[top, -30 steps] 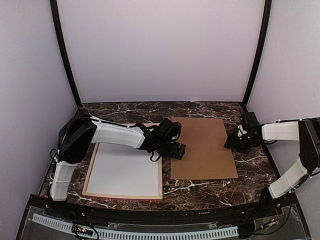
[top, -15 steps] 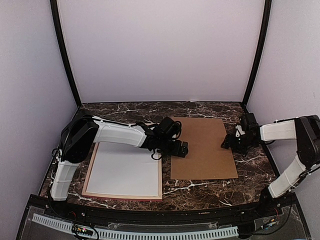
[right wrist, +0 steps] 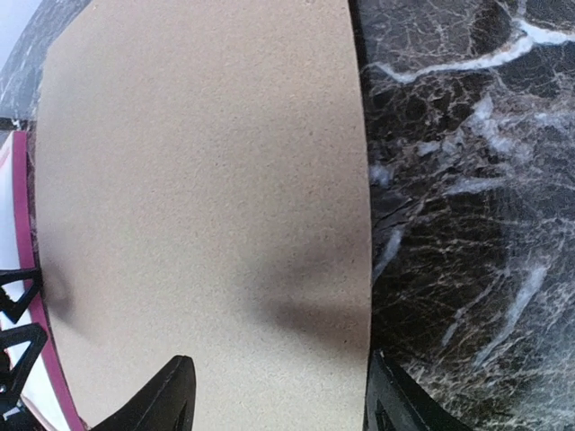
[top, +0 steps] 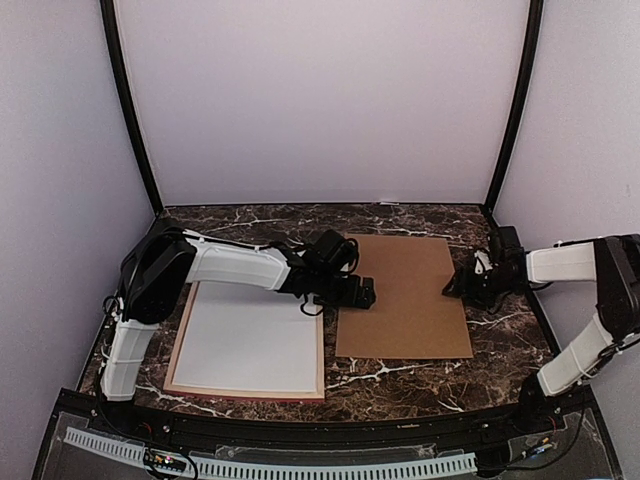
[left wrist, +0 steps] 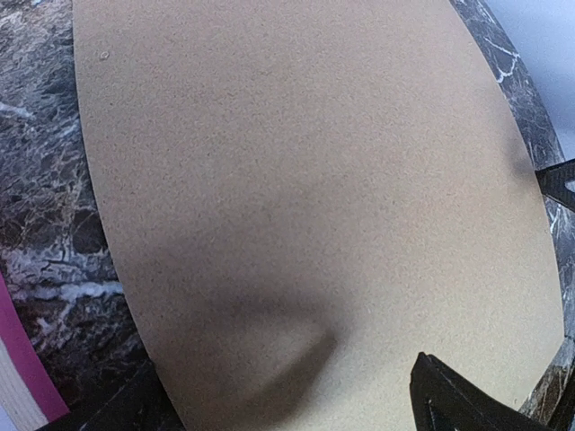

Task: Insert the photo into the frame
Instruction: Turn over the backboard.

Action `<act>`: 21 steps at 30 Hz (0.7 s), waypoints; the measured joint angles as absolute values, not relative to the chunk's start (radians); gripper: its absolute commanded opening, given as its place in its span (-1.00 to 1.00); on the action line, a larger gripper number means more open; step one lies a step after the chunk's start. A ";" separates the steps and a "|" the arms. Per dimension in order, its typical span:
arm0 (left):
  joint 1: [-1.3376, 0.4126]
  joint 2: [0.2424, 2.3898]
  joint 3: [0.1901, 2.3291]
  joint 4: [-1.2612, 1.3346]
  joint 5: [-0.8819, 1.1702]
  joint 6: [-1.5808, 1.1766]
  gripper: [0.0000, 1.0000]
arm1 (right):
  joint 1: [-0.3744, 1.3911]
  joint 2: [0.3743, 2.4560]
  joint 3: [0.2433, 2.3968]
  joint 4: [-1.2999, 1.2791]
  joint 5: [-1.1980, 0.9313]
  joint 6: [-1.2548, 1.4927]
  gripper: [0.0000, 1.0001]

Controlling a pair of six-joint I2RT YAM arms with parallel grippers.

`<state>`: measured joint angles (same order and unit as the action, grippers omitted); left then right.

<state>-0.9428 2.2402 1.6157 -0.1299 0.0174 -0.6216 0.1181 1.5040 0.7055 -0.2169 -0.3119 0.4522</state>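
The frame (top: pixel 321 360) lies flat at the left with its tan back up; a pink edge of it shows in the wrist views (left wrist: pixel 25 364) (right wrist: pixel 22 233). A white sheet (top: pixel 250 340) fills it; I cannot tell whether this is the photo's white back, as no printed side shows. My left gripper (top: pixel 358 293) (left wrist: pixel 296 406) is open and low over the left edge of a brown backing board (top: pixel 405 300). My right gripper (top: pixel 462 285) (right wrist: pixel 280 402) is open and straddles the board's right edge (right wrist: pixel 364 224), one finger over the board and one over the marble.
The dark marble tabletop (top: pixel 500 340) ends at pale walls on three sides, with black corner posts (top: pixel 130 110) at the back. The board (left wrist: pixel 305 162) lies flat between the two grippers, close to the frame's right side.
The right gripper has moved left onto the board's right edge and its jaws have narrowed. The board has slid slightly left toward the frame. The left gripper has shifted a little.
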 measured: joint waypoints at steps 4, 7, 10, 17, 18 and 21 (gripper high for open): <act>-0.934 2.234 1.605 -0.122 0.015 -0.632 0.98 | 0.104 1.450 0.706 -0.243 -0.373 0.450 0.24; -0.929 2.221 1.584 -0.117 0.009 -0.635 0.98 | 0.097 1.403 0.709 -0.248 -0.429 0.451 0.19; -0.923 2.210 1.569 -0.117 0.002 -0.637 0.98 | 0.093 1.368 0.723 -0.247 -0.485 0.454 0.11; -0.916 2.188 1.534 -0.109 -0.005 -0.641 0.98 | 0.085 1.282 0.748 -0.206 -0.636 0.478 0.00; -0.916 2.185 1.530 -0.103 0.002 -0.646 0.98 | 0.085 1.267 0.752 -0.197 -0.664 0.485 -0.01; -0.915 2.172 1.520 -0.098 0.029 -0.662 0.98 | 0.085 1.234 0.756 -0.166 -0.718 0.514 -0.02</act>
<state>-0.9154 2.1723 1.5204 -0.0978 0.0292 -0.6621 0.0849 1.2339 0.7559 -0.1661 -0.7177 0.5137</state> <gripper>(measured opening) 0.990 0.495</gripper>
